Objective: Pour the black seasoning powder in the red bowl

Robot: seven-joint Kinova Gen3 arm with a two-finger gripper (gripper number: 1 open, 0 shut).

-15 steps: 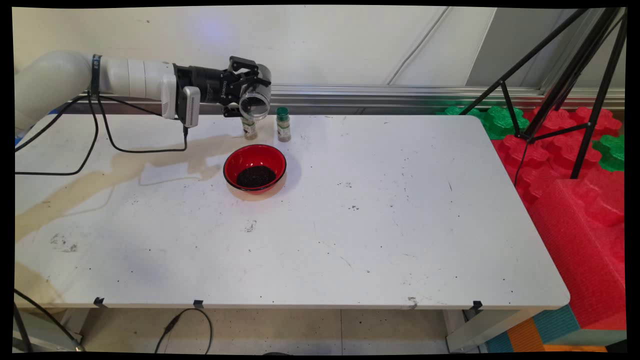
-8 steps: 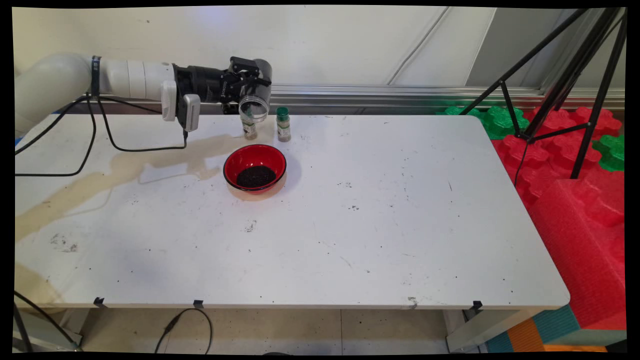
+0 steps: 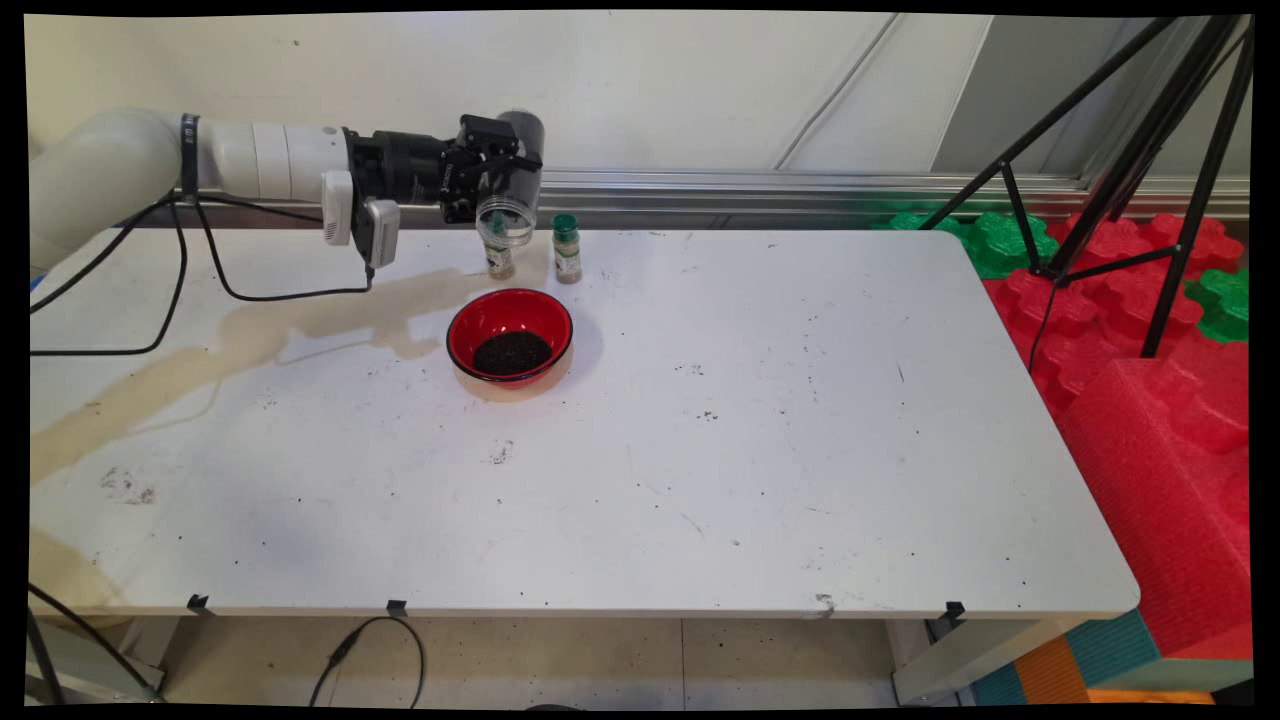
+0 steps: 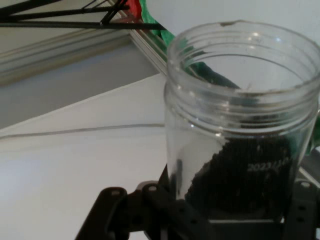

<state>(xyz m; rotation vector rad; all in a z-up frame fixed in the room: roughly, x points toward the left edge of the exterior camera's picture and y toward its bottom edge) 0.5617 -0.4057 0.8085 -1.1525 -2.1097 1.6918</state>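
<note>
even bright light, soft shadows on the table, hand view slightly blurred.

arm extended horizontal from the left, high over table's far side; gripper clamped on a clear jar, 2 fingers closed.

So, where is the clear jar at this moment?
The clear jar is held in the gripper, inverted with its mouth down, at the main view's upper left, above the far table edge, behind the red bowl and left of the green-capped bottle.
</note>
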